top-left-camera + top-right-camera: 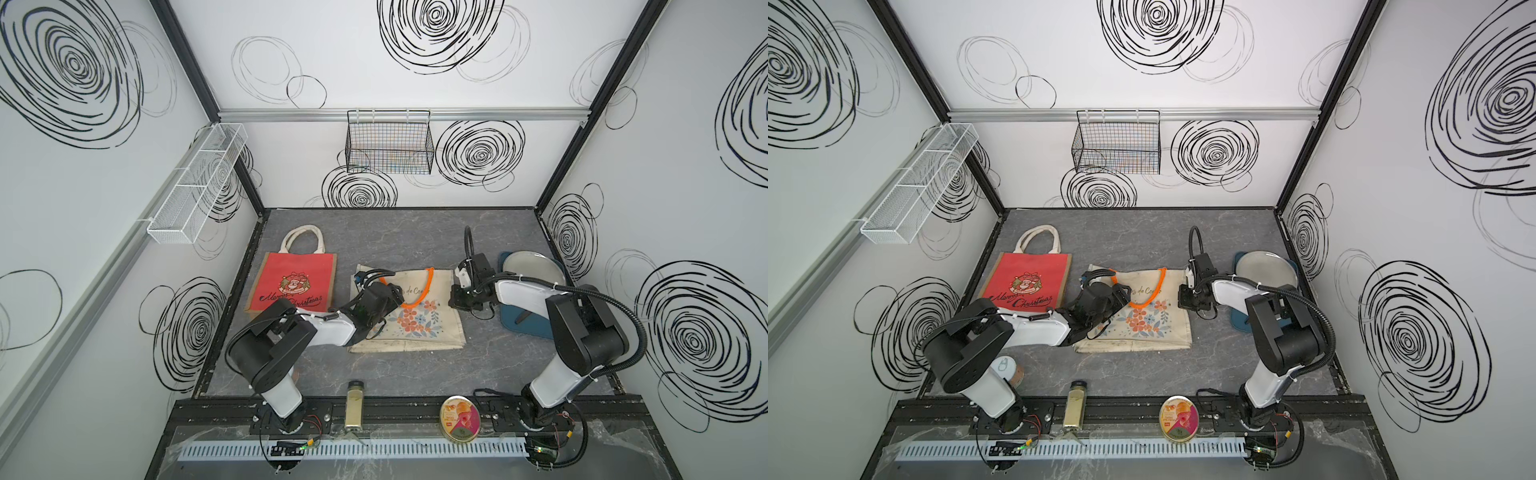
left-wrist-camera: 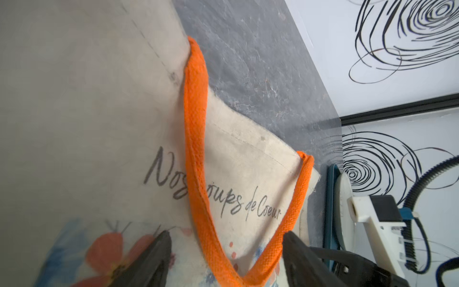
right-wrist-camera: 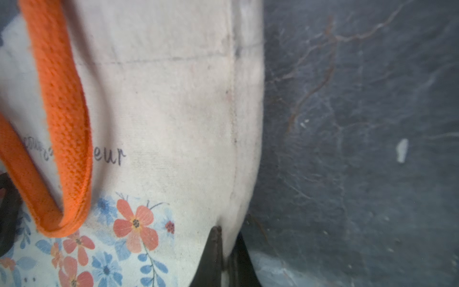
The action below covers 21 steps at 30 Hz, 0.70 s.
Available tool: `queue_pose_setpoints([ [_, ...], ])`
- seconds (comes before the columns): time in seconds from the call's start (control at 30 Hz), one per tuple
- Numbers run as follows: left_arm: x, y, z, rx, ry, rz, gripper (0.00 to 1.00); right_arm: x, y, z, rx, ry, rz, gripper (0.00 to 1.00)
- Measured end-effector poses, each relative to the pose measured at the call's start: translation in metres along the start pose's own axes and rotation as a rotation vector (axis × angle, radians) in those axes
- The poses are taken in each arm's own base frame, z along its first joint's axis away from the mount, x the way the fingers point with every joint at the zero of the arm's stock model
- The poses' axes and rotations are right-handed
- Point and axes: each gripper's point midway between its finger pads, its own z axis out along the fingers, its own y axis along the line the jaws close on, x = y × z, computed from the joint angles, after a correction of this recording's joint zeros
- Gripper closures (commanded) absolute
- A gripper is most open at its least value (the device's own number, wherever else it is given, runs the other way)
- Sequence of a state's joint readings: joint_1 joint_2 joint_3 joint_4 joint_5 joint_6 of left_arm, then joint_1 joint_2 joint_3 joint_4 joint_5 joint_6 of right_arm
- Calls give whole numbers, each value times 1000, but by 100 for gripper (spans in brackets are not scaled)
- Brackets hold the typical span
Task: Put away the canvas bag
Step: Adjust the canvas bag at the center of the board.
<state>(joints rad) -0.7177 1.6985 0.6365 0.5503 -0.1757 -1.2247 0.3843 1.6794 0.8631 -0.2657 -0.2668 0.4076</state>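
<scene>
Where legible on canvas bag: "Nos coups de Coeur"

Flat at centre of the grey stone-pattern table: cream floral-print canvas bag, orange woven handle folded onto its upper face. Left of it, apart: red jute Christmas tote. Right of it: blue rectangular tray bearing a grey round plate. On the back wall: black wire basket; on the left wall: white mesh basket. On the front rail: glass spice jar, left of a round printed tin.
</scene>
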Motion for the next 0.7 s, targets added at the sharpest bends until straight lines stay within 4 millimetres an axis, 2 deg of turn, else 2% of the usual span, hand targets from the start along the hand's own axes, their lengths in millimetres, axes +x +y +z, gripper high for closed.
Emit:
queue_pose_setpoints([
  [0.03,3,-2,5,14,5,-10,44,0,0,0,-1,-3,-1,90],
  [0.13,11,-4,15,42,20,-32,76,0,0,0,-4,-10,-3,90],
  [0.17,13,-5,17,47,24,-42,82,0,0,0,-4,-11,-4,90],
  [0.27,11,-13,18,80,18,-61,84,0,-1,1,-2,-18,-6,91],
  [0.4,-7,-50,16,173,-33,-81,78,0,-3,1,2,-27,-8,92],
  [0.43,-16,-64,15,209,-59,-89,72,0,-3,1,3,-27,-7,92],
  [0.53,-51,-101,10,297,-165,-97,44,0,-3,2,5,-28,-10,92],
  [0.7,-113,-160,14,377,-355,-41,23,0,-3,2,6,-30,-13,92],
])
